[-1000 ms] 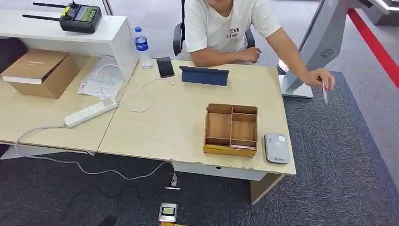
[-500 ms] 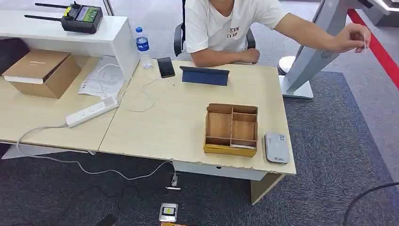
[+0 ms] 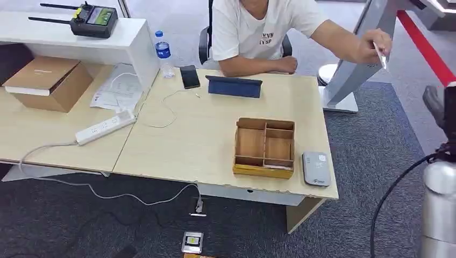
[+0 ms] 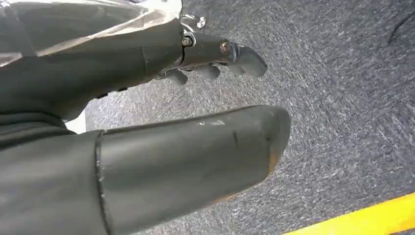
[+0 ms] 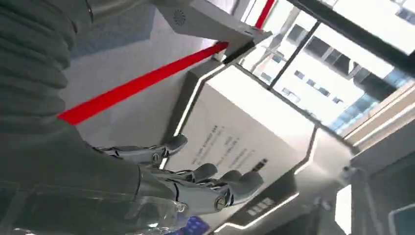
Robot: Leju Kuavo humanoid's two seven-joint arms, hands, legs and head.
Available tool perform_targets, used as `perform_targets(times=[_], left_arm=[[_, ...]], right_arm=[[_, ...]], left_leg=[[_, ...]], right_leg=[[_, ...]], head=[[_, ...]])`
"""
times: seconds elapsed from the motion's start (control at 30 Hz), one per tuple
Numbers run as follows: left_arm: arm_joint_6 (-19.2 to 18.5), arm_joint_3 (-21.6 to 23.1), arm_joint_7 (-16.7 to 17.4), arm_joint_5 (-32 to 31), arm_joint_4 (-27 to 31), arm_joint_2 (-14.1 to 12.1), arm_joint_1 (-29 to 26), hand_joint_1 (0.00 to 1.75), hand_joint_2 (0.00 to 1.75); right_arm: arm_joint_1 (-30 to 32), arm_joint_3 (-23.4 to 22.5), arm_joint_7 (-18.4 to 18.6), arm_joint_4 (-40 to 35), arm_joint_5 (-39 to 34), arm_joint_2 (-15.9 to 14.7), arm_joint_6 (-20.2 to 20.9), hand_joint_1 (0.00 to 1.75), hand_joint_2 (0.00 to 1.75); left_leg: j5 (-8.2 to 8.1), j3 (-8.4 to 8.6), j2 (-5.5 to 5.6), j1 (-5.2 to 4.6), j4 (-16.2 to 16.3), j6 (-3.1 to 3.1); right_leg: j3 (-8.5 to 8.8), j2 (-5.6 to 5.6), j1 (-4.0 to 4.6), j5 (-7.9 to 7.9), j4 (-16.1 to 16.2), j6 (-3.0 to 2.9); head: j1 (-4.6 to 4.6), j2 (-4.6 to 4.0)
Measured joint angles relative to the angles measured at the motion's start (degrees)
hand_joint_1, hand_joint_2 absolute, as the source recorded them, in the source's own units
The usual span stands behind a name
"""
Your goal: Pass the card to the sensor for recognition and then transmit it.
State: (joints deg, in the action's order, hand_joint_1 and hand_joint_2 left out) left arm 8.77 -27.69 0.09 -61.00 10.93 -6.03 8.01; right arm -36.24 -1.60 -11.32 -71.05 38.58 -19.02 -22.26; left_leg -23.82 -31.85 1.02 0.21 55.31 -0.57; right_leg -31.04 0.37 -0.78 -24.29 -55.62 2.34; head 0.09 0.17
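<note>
A seated person in a white shirt holds out a small white card (image 3: 382, 56) in a hand (image 3: 373, 44) beyond the table's far right corner. The grey card sensor (image 3: 315, 168) lies flat at the table's near right corner, beside a wooden divided box (image 3: 264, 148). My right hand (image 3: 440, 106) is raised at the right edge of the head view, right of and below the card and apart from it. In the right wrist view that hand (image 5: 195, 181) has its fingers spread and holds nothing. My left hand (image 4: 205, 98) hangs over grey carpet, holding nothing.
A white kiosk (image 3: 357, 59) stands on the carpet right of the table. On the table (image 3: 199, 140) lie a blue tablet case (image 3: 234, 86), a phone (image 3: 189, 76), a water bottle (image 3: 162, 52), a power strip (image 3: 104, 128) and a cardboard box (image 3: 47, 82).
My right arm has risen into the head view at the right edge. The person's hand with the card went up to the right, then came back a little lower and leftward.
</note>
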Motion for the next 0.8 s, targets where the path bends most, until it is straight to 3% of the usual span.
perform_targets(times=[0.27, 0.47, 0.8], left_arm=[[-0.96, 0.9, -0.75, -0.76, 0.0, -0.59, -0.08, 0.0, 0.0], [-1.42, 1.23, -0.35, -0.74, 0.0, -0.63, -0.09, 0.0, 0.0], [-1.42, 1.23, 0.02, -0.15, 0.0, -0.63, -0.22, 0.0, 0.0]], right_arm=[[-12.64, 9.87, 0.0, 15.91, 8.36, 0.26, 3.6, 0.0, 1.75], [-21.48, 16.75, 1.11, 29.4, 13.4, 2.38, 5.65, 0.0, 1.75], [-27.27, 21.89, 1.14, 40.51, 13.75, 4.83, 6.02, 0.0, 1.75]], left_leg=[[0.05, -0.18, 0.07, 0.0, 0.01, 0.01], [0.06, -0.24, 0.08, 0.0, 0.03, 0.03], [0.06, -0.25, 0.06, 0.02, 0.04, 0.03]], right_leg=[[-0.17, -0.04, 0.01, 0.02, -0.04, -0.01], [-0.26, -0.05, 0.04, 0.04, -0.04, -0.03], [-0.29, -0.06, 0.03, 0.04, -0.04, -0.03]], head=[[0.0, 0.0], [0.0, 0.02], [0.0, 0.0]])
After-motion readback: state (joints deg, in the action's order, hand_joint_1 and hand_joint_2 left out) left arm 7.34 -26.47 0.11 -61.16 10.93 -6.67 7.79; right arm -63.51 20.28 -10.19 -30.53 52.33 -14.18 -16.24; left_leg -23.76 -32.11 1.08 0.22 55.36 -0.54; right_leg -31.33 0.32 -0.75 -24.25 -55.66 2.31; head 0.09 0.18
